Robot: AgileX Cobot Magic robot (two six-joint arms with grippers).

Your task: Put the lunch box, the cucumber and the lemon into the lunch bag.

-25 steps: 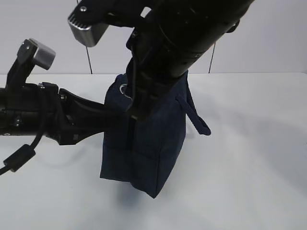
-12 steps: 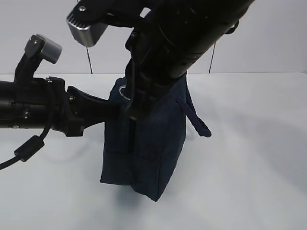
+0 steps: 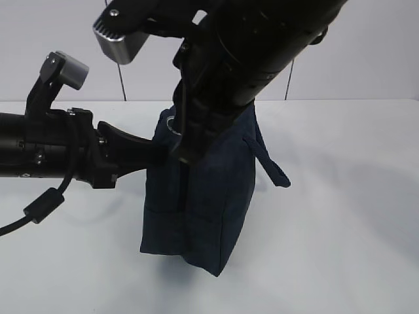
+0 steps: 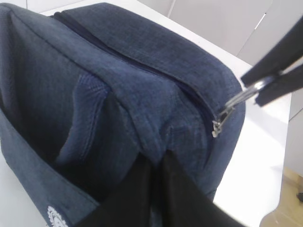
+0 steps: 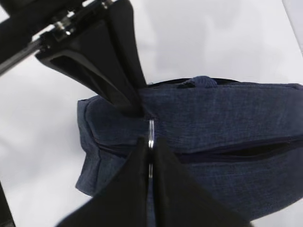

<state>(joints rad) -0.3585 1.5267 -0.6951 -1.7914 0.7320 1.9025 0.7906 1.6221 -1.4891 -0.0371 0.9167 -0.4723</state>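
The dark navy lunch bag (image 3: 216,203) stands upright on the white table, its zipper closed along the top (image 4: 142,66). My left gripper (image 4: 154,158) is shut, pinching a fold of fabric at the bag's end, below the zipper slider (image 4: 218,125). My right gripper (image 5: 150,139) comes down from above and is shut on the metal ring pull (image 5: 151,128), also seen from the left wrist as the ring pull (image 4: 239,97). In the exterior view the left gripper (image 3: 160,152) meets the bag's left side. The lunch box, cucumber and lemon are out of view.
A strap handle (image 3: 268,163) hangs off the bag's right side. A white round logo (image 4: 57,215) shows low on the bag. The left arm's cable (image 3: 39,206) droops near the table. The table's edge (image 4: 258,208) lies just beyond the bag.
My left gripper has shut on the bag's fabric, and its arm has edged right. The bag has shifted slightly right. My right gripper stays on the ring pull.
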